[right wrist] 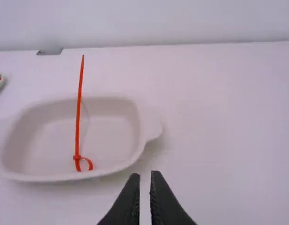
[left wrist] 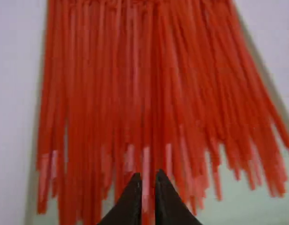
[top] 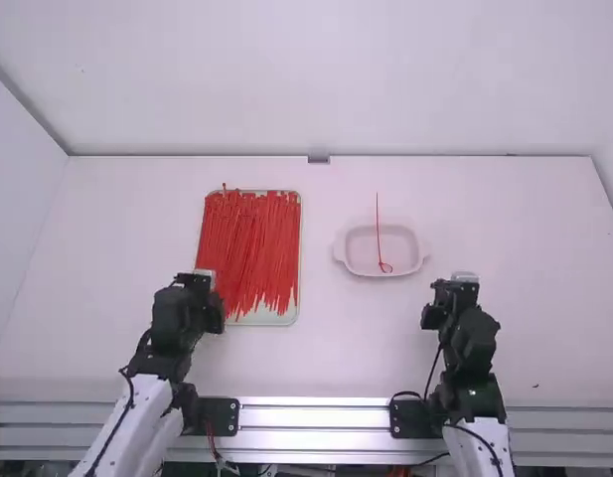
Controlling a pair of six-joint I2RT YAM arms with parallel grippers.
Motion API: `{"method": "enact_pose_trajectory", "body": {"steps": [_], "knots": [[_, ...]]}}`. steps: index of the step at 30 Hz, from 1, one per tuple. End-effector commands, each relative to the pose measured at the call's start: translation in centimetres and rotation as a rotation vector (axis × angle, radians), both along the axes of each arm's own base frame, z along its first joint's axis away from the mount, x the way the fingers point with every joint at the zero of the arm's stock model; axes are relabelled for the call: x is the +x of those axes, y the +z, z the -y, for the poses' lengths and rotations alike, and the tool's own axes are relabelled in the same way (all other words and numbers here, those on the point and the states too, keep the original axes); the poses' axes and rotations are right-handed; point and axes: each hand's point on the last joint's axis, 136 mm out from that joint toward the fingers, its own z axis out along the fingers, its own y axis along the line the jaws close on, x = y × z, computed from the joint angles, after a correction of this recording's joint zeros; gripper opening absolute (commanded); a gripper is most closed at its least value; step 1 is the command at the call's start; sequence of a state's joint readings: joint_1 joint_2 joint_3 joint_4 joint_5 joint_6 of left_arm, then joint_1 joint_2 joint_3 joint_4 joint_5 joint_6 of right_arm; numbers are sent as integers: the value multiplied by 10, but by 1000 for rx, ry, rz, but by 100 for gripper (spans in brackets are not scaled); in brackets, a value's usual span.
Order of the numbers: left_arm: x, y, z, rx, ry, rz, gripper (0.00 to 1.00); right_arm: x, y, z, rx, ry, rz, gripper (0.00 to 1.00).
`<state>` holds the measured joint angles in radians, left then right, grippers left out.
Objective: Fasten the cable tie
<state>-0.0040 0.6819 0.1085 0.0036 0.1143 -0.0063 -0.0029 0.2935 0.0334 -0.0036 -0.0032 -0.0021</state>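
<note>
Nearest me, my left gripper (left wrist: 147, 182) hangs just over the near tips of the loose red cable ties (left wrist: 149, 93). Its fingers are pressed almost together, and I can make out nothing pinched between them. My right gripper (right wrist: 144, 180) is held the same way, fingers together and empty. It hovers above the white table (top: 505, 219) just short of the white handled dish (right wrist: 149, 131).

Further out, the ties lie in a thick fan on their pale tray (left wrist: 247, 206), overlapping each other. In the dish lies one fastened cable tie (right wrist: 78, 117), its small loop on the dish floor and its long tail leaning out over the far rim.

My worry is the pick. The tips lie crowded and flat, so a pinch here may take two or three ties at once. It could also skid off the tray and drag the fan askew. On the right, a careless reach past the dish could catch that overhanging tail and flip the finished tie out.
</note>
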Motion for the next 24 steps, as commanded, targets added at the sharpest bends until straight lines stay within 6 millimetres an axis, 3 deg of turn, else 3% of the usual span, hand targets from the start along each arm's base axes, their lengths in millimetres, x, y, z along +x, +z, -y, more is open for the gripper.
{"method": "enact_pose_trajectory", "body": {"steps": [1,4,16,24], "knots": [[-8,-13,-20,73,85,-2,2,-2,-6,0,1,-1,12,2],[-16,-24,-21,76,89,-2,0,-1,3,0,1,-1,52,0],[-1,23,-21,66,97,215,0,-2,38,0,1,-1,205,0],[3,50,-21,61,101,335,0,-3,52,0,1,-1,264,0]]}}
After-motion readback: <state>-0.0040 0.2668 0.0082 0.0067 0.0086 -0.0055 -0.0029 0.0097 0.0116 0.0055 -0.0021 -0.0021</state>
